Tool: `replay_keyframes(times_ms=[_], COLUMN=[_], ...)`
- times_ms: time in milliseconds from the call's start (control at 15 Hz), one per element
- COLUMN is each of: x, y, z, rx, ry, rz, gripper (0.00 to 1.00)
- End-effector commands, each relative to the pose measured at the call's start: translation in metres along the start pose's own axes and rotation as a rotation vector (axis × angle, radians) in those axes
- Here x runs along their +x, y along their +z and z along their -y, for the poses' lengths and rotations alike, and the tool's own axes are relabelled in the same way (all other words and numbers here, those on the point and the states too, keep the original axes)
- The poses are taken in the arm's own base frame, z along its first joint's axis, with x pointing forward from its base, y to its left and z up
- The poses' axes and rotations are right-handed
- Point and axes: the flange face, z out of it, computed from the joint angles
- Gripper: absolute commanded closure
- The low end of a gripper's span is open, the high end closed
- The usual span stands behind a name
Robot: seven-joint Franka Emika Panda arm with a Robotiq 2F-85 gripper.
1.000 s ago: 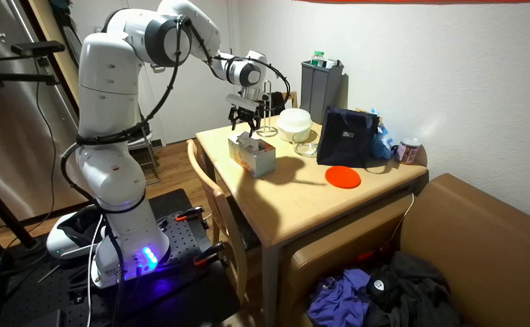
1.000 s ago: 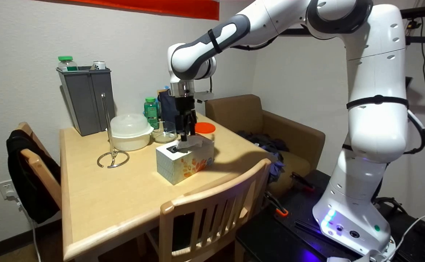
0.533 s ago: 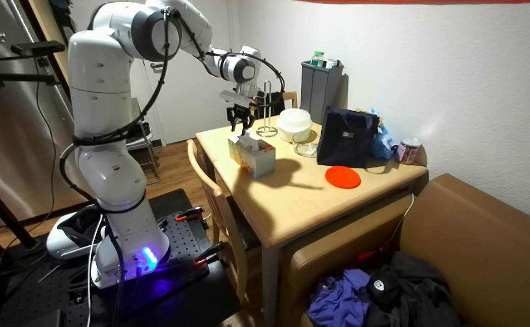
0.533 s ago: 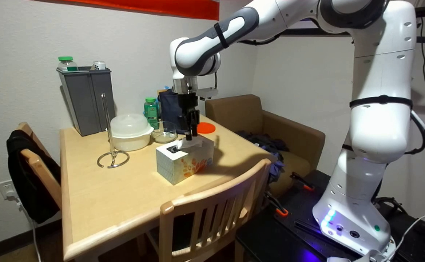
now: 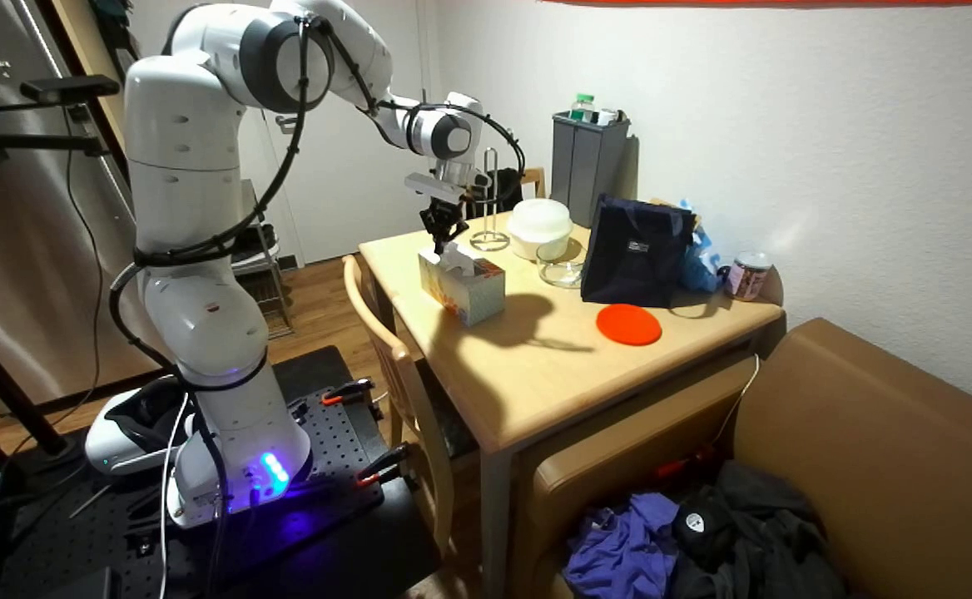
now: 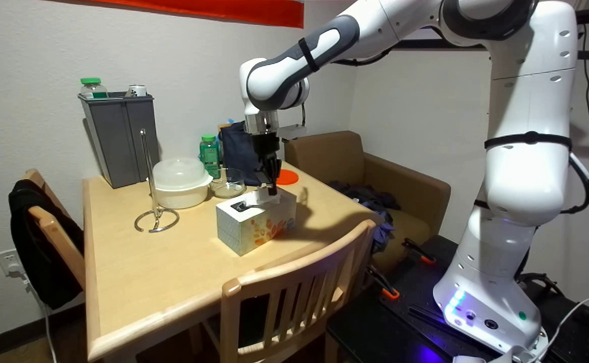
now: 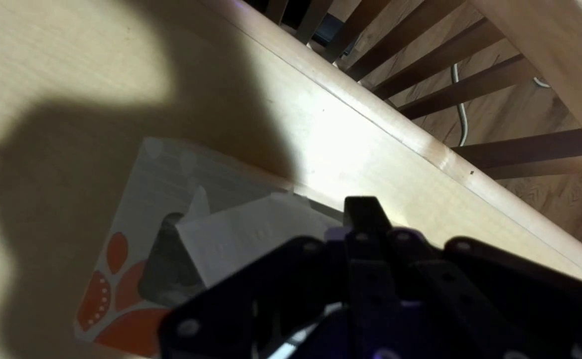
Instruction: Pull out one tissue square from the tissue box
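Observation:
The tissue box (image 5: 484, 297), pale with orange flower patterns, stands on the table in both exterior views. A white tissue (image 6: 261, 198) pokes up through its dark top opening. My gripper (image 6: 273, 190) is low over the box top, its fingertips at the tissue. In the wrist view the gripper (image 7: 367, 205) is shut, and the tissue (image 7: 251, 232) lies left of the fingers and runs behind them. I cannot tell whether a fold of it is caught between the pads. Part of the box (image 7: 146, 199) is hidden under the gripper.
A wooden chair (image 6: 299, 287) stands against the table edge beside the box. On the table (image 6: 138, 272) are a metal holder (image 6: 157, 217), a white lidded bowl (image 6: 180, 184), a glass dish (image 6: 228, 186), a navy bag (image 5: 636, 254) and a red disc (image 5: 628, 324).
My gripper's fingers have come together from open. The arm drew back slightly and then came down a little at the tissue. The box stays in place.

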Motion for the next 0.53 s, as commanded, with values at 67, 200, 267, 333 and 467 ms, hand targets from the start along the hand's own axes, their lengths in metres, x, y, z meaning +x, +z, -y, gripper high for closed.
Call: replay_keyframes(times_ms=[67,200,267,333,467], x=[-0.013,-0.019,-0.019,-0.019,-0.016], y=[-0.003,-0.007,-0.009,-0.010,-0.012], z=[0.000,0.007,0.009,0.010,0.008], rx=[-0.033,-0.040,-0.045,-0.044,-0.049], ry=[0.038,0.049,0.046,0.048,0.033], rz=[0.015,0.015,0.011,0.008,-0.011], gripper=[0.69,0.62,0.56,0.47,0.32])
